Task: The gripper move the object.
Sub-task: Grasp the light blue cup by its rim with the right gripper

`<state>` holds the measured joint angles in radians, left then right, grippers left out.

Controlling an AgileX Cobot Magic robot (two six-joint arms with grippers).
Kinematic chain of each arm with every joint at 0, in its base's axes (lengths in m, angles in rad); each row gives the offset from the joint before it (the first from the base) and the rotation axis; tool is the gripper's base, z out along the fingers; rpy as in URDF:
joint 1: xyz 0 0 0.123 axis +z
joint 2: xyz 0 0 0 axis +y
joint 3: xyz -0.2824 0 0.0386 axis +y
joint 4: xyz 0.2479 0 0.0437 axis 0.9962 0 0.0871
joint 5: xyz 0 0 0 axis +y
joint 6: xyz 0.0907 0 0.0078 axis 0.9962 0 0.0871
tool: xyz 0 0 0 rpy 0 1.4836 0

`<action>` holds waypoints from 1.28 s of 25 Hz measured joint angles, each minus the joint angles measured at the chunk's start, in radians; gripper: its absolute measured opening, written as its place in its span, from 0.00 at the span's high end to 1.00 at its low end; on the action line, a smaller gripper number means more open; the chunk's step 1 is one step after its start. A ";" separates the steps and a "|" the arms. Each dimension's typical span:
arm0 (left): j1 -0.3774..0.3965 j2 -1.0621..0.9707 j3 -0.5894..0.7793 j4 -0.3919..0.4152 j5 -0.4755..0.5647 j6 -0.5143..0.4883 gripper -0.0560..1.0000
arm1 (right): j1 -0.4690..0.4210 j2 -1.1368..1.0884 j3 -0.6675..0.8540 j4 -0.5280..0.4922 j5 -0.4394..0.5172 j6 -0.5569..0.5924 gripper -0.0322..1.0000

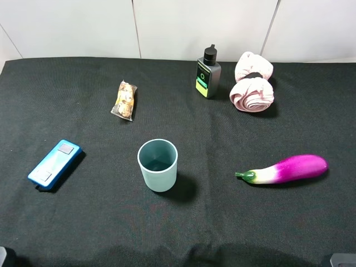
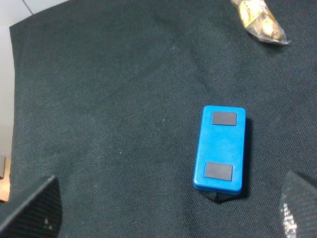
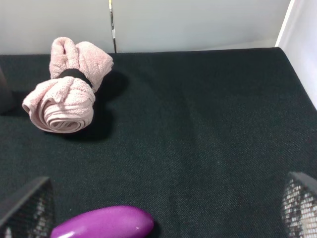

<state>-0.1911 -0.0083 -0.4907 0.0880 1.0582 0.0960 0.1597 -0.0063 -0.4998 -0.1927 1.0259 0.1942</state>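
Observation:
The pale blue-green cup (image 1: 158,165) stands upright and empty near the middle of the black cloth in the exterior high view. It does not show in either wrist view. My left gripper (image 2: 165,218) is open and empty, its fingertips (image 2: 30,208) wide apart above the cloth near a blue box. My right gripper (image 3: 163,215) is open and empty, its fingertips (image 3: 298,204) wide apart above the eggplant's end. Both grippers sit at the near edge of the table, far from the cup; only small dark bits of them show at the bottom corners of the exterior high view.
A blue box (image 1: 54,163) lies at the left, a snack packet (image 1: 125,100) at the back left. A grey bottle with green label (image 1: 208,73) and a rolled pink towel (image 1: 253,82) stand at the back. A purple eggplant (image 1: 285,169) lies at the right.

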 joint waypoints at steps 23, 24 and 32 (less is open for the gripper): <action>0.000 0.000 0.000 0.000 0.000 0.000 0.06 | 0.000 0.049 -0.042 0.009 -0.034 -0.011 0.30; 0.000 0.000 0.000 0.000 0.000 0.000 0.06 | 0.000 0.077 -0.054 0.010 -0.034 -0.011 0.30; 0.000 0.000 0.000 0.000 0.000 0.000 0.06 | 0.000 0.334 -0.169 0.056 -0.043 -0.090 0.30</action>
<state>-0.1911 -0.0083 -0.4907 0.0880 1.0582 0.0960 0.1597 0.3274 -0.6689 -0.1369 0.9834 0.1044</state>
